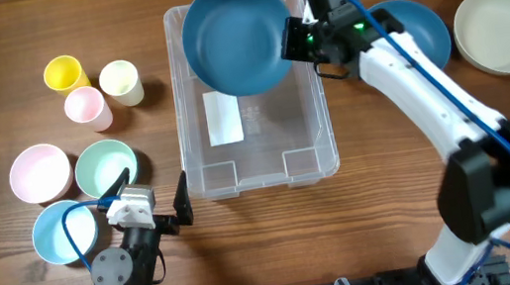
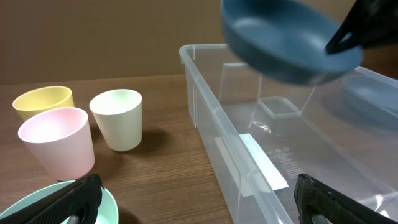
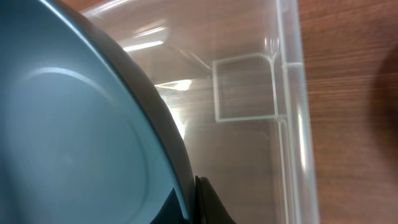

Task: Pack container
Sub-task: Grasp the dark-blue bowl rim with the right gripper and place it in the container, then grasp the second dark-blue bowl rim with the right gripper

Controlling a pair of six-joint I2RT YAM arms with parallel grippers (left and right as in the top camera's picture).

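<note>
The clear plastic container (image 1: 312,154) sits at the table's middle, a white label on its base. My right gripper (image 1: 293,39) is shut on the rim of a dark blue bowl (image 1: 232,38) and holds it over the container's far end. The bowl fills the left of the right wrist view (image 3: 74,124), with the container wall (image 3: 289,112) beyond; it also shows in the left wrist view (image 2: 286,37). My left gripper (image 1: 158,198) is open and empty near the container's front left corner (image 2: 224,149).
A second blue bowl (image 1: 423,24) and a cream bowl (image 1: 503,30) lie right of the container. Yellow (image 1: 64,73), pink (image 1: 87,108) and cream (image 1: 120,81) cups stand at the left, with pink (image 1: 39,174), mint (image 1: 105,168) and light blue (image 1: 60,233) bowls in front.
</note>
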